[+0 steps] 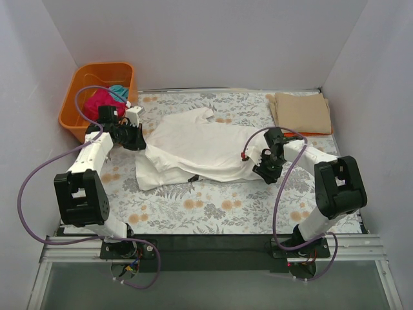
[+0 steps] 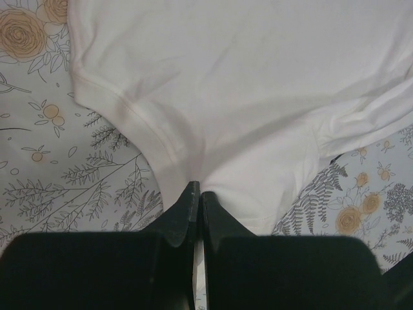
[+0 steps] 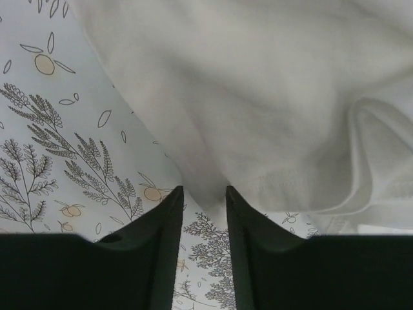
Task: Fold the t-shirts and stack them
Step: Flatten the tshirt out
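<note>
A large white t-shirt (image 1: 200, 147) lies crumpled across the middle of the floral table covering; a small black patch shows at its near edge. My left gripper (image 1: 137, 137) is at its left edge; in the left wrist view the gripper (image 2: 197, 188) is shut on the shirt's hemmed edge (image 2: 245, 97). My right gripper (image 1: 258, 165) is at its right end; in the right wrist view the gripper (image 3: 203, 192) is open, with a fold of the shirt (image 3: 258, 97) at the tips. A folded tan t-shirt (image 1: 302, 111) lies at the back right. Magenta (image 1: 100, 104) and teal (image 1: 119, 92) shirts lie in the tub.
An orange plastic tub (image 1: 76, 97) stands off the back left corner of the table. White walls close in on the left, back and right. The floral covering (image 1: 213, 206) shows bare along the near side, ahead of the arm bases.
</note>
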